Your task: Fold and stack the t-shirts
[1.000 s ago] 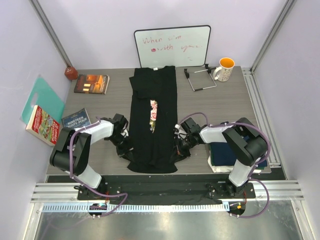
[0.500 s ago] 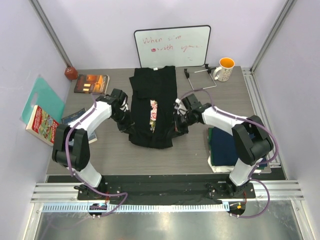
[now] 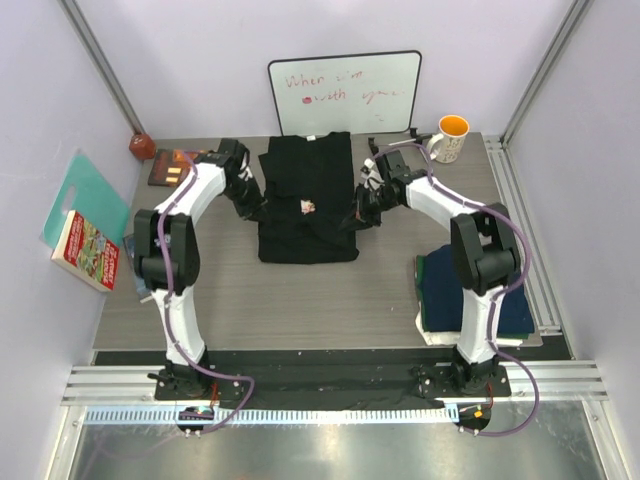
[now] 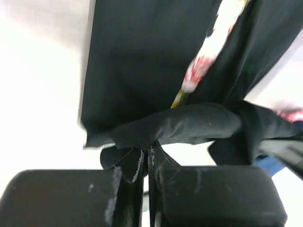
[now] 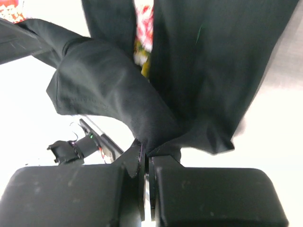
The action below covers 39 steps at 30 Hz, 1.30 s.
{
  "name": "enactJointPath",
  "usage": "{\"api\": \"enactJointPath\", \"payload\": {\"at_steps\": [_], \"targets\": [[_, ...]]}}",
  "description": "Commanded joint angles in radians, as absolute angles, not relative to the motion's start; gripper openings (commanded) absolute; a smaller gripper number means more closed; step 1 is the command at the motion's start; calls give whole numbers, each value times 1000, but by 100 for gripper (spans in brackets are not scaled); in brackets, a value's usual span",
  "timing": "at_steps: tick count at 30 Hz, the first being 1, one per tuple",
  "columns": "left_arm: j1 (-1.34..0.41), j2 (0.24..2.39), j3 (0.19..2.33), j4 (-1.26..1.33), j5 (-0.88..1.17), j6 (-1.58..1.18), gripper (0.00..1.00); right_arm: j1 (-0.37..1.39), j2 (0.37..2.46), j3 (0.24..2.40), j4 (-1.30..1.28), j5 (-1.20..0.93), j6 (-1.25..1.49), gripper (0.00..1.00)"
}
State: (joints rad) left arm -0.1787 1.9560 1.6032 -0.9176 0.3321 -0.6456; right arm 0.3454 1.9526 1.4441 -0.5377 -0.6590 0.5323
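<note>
In the top view I see the black t-shirt (image 3: 306, 235) a little above the centre of the frame, on the grey table (image 3: 300, 300), with its collar toward the whiteboard (image 3: 345, 92). Its lower part is doubled over the upper part, so only a small spot of the floral print (image 3: 306, 207) shows in the middle. The left gripper (image 4: 147, 158) is at the left edge of the shirt and the right gripper (image 5: 146, 153) at the right edge, both at about mid-height of the cloth.

In the left wrist view the jaws are pressed together with a fold of black cloth pinched between them, and the printed strip runs through the upper right of that frame. The right wrist view shows the same: jaws closed on a bunch of black fabric, with the print at the upper middle. So both tools grip the black t-shirt.

At the lower right of the top view there is a pile of folded shirts (image 3: 515, 312) — a navy shirt (image 3: 437, 290) on top and white cloth (image 3: 430, 335) under it. The right arm crosses above the pile, and I cannot tell how many pieces it holds.

A mug (image 3: 450, 138) with an orange inside stands at the upper right. A red book (image 3: 88, 250) leans at the left edge, beside a teal board (image 3: 85, 195).
</note>
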Motion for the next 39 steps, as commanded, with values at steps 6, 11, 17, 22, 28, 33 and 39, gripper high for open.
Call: {"api": "enactJointPath", "payload": {"at_steps": [6,11,17,22,28,33,39], "targets": [[-167,2161,1888,-908,321,-634,0,321,2132,1744,-578,-657,529,1],[-163,2218,1995,-936,311,-630,0,302,2186,1847,-589,-657,546,1],[-150,2272,2045,-916,314,-634,0,288,2259,1885,-592,-657,571,10],[-143,2339,2077,-916,313,-644,14,287,2306,1876,-548,-634,603,29],[-138,2359,2083,-827,334,-693,25,288,2348,1927,-465,-650,690,43],[-126,2385,2109,-779,397,-741,23,288,2381,1937,-365,-716,799,39],[-106,2370,2085,-721,462,-787,1,285,2388,1895,-206,-775,926,19]]}}
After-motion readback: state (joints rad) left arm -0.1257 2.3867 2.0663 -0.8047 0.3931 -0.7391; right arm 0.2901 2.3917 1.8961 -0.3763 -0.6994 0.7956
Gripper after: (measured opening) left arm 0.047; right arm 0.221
